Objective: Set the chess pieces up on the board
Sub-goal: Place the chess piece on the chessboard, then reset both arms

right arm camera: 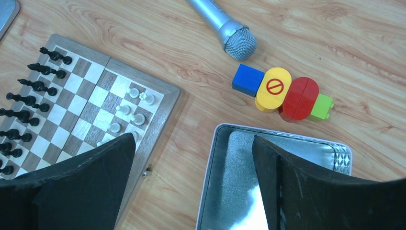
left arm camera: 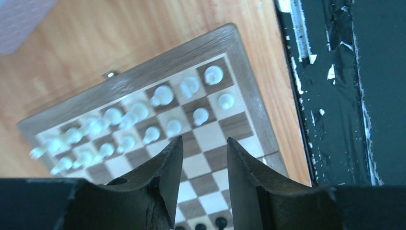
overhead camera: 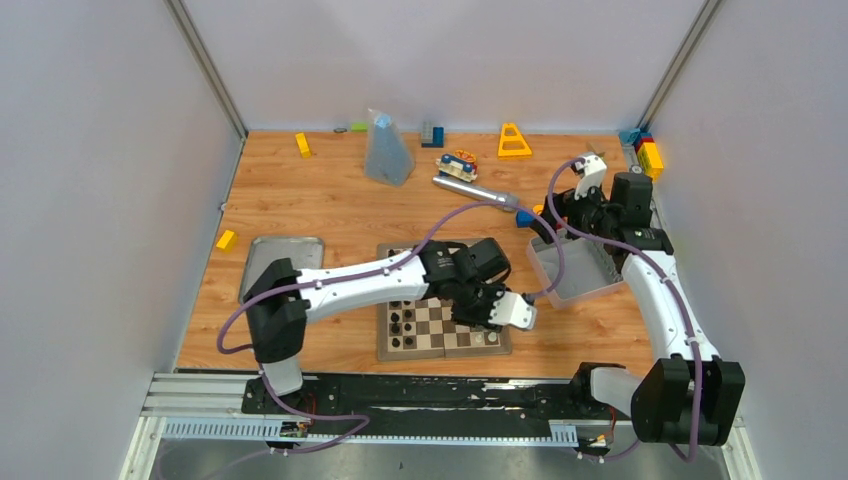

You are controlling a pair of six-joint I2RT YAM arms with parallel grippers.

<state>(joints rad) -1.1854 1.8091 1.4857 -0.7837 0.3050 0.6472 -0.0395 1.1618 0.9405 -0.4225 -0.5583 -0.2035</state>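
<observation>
Plainly, the left pincer (left arm camera: 205, 140) hung released and empty above the board (left arm camera: 253, 103), the chess pieces (left arm camera: 163, 95) lined in two rows just beyond its tips. The right pincer (right arm camera: 192, 138) gaped empty over a metal tin (right arm camera: 225, 182).

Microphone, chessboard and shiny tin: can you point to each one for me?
Microphone (right arm camera: 239, 43): right wrist view, on its mesh head.
Chessboard (left arm camera: 158, 72): left wrist view, on its tan border.
Shiny tin (right arm camera: 237, 167): right wrist view, on its bare inside.
</observation>
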